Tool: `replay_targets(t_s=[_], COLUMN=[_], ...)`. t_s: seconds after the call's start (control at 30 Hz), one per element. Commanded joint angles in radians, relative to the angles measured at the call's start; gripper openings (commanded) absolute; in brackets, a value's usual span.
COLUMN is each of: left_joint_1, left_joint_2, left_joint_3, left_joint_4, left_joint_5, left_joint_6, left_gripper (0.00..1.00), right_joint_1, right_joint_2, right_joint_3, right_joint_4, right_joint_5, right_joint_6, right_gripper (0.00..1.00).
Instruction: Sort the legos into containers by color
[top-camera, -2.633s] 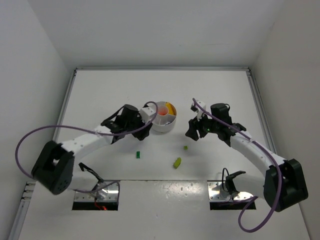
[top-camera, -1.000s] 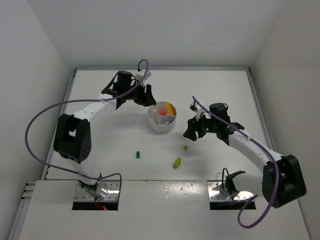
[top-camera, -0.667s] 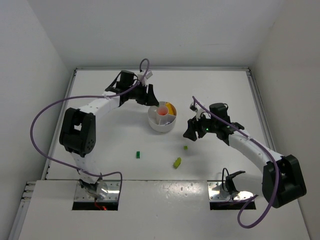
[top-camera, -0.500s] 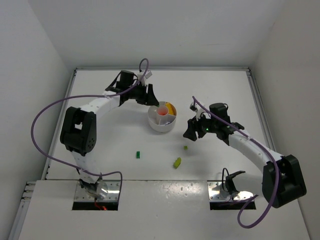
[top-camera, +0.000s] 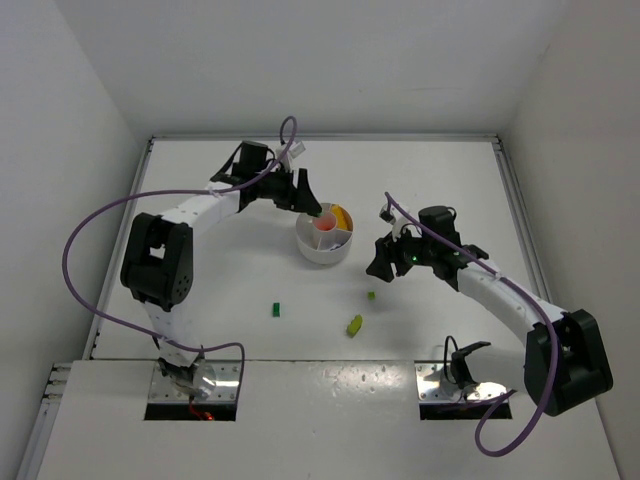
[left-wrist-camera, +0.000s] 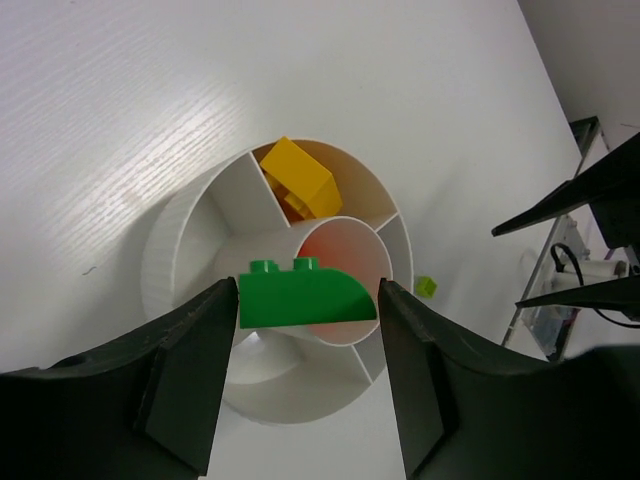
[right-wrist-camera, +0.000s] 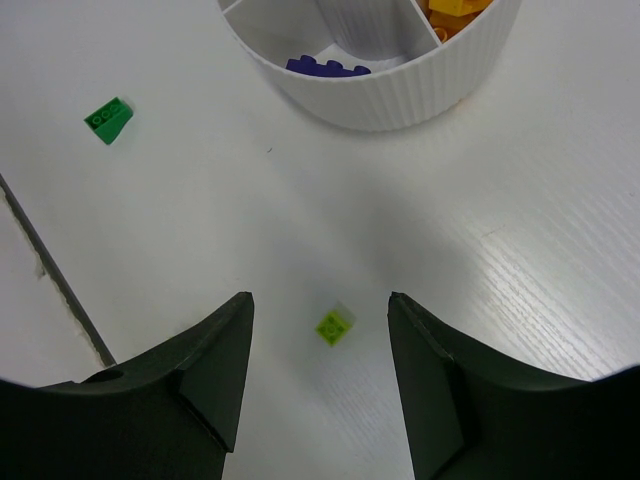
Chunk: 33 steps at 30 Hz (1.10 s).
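**Left gripper (left-wrist-camera: 308, 292) has a green brick (left-wrist-camera: 300, 302) over the dish (left-wrist-camera: 180, 250).**
Fingers open around the brick above the centre well's 10 o'clock rim, probably seeking a green wedge. The right gripper (right-wrist-camera: 320, 300), fingers wide, hangs over a lime bit (right-wrist-camera: 334, 326).

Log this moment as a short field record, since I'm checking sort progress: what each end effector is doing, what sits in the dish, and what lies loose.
left end effector: opening around the green brick, above the dish
right end effector: open, above the small lime brick
dish contents seen: yellow brick in one wedge, purple brick in another
loose on the table: loose green brick, small lime brick, larger lime piece
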Motion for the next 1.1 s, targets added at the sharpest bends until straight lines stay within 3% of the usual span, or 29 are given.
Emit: replay_targets(t_s=[0.0, 0.2, 1.07], left_joint_1=[0.011, 0.020, 0.039], left_joint_2=[0.014, 0.014, -0.064], left_joint_3=[0.040, 0.031, -0.012], left_joint_4=[0.032, 0.051, 0.169], left_joint_5=[0.060, 0.060, 0.082], left_joint_6=[-0.019, -0.028, -0.068], left_gripper=[0.64, 0.81, 0.87], right_joint_1=[-0.006, -0.006, -0.006], right_joint_2=[-0.011, -0.011, -0.020], right_joint_3=[0.003, 0.003, -0.015], right_joint_4=[0.031, 0.031, 0.049], right_joint_5=[-0.024, -0.024, -0.033], right_joint_6=[0.012, 0.012, 0.030], right_gripper=[0.57, 0.57, 0.57])
